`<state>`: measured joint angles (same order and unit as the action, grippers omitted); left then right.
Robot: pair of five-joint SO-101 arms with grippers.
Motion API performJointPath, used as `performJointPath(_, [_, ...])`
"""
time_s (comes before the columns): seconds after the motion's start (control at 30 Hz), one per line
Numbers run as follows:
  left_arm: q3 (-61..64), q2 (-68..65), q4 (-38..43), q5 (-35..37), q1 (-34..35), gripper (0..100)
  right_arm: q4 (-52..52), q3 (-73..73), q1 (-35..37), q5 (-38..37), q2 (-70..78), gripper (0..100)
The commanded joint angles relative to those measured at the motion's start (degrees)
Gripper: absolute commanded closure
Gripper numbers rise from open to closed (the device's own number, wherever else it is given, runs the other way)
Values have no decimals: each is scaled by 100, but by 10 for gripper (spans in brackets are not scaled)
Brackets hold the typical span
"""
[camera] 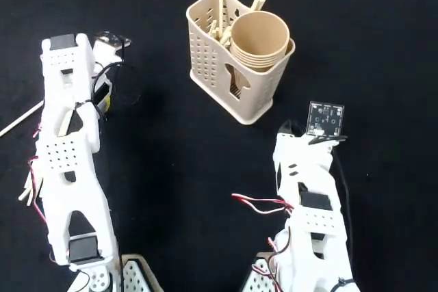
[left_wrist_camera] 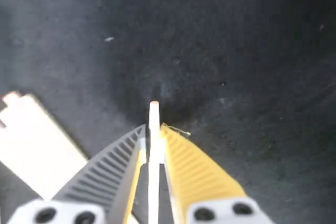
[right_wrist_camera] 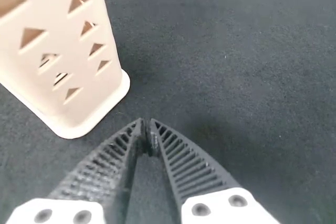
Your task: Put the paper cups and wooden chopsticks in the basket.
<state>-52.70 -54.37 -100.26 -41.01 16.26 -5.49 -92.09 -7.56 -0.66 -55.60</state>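
The basket (camera: 212,66) stands at the far middle of the black surface (camera: 171,169). A stack of paper cups (camera: 260,39) fills its right-hand compartment, and several chopsticks in the basket (camera: 220,5) stand upright in the compartment beside the stack, their ends poking above the rim.

The left tool (left_wrist_camera: 154,127) is clamped narrowly on a wooden chopstick (left_wrist_camera: 154,111). The stick runs straight down the gap between the grey finger and the yellow finger, and its pale end sticks out just past the tips, above bare black cloth. The left arm (camera: 65,148) is well to the left of the basket and apart from it.

In the high view a stick at the edge (camera: 19,119) lies slanted on the surface beside the left arm, with its inner end hidden behind the arm. It cannot be told whether this is the same chopstick that the tool grips.

The right tool (right_wrist_camera: 146,129) has its two black fingers pressed together at the tips with nothing between them. It sits low over the surface, near the basket's near right corner but not touching it. The basket's perforated wall rises just beside it in the right wrist view.
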Motion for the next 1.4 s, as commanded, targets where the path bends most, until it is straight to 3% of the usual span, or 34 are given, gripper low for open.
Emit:
performJointPath(0.0, [84, 1213, -62, 835, -171, 972, 123, 40, 53, -44, -127, 984])
performJointPath(0.1, [620, 2163, -62, 1574, -312, 972, 123, 40, 53, -44, -127, 984])
performJointPath(0.23, [1332, 3455, 62, 1890, -585, 972, 123, 40, 53, -44, -127, 984])
performJointPath(0.4, [2651, 4967, 1196, 2523, -673, 972, 123, 40, 53, -44, -127, 984])
performJointPath(0.53, [4620, 6356, 2655, 2760, -673, 972, 123, 40, 53, -44, -127, 984])
performJointPath(0.77, [8092, 9134, 5934, 2752, -673, 971, 123, 40, 62, -44, -127, 984])
performJointPath(1.0, [10176, 11429, 9354, 2769, -1156, 971, 123, 40, 62, -44, -127, 984])
performJointPath(1.07, [10448, 11842, 10057, 2778, -1648, 970, 123, 40, 62, -44, -127, 984])
performJointPath(1.2, [10308, 12018, 10576, 2769, -2809, 970, 123, 40, 62, -44, -127, 984])
performJointPath(1.37, [8655, 11042, 10664, 3042, -3960, 970, 123, 40, 62, -44, -127, 984])
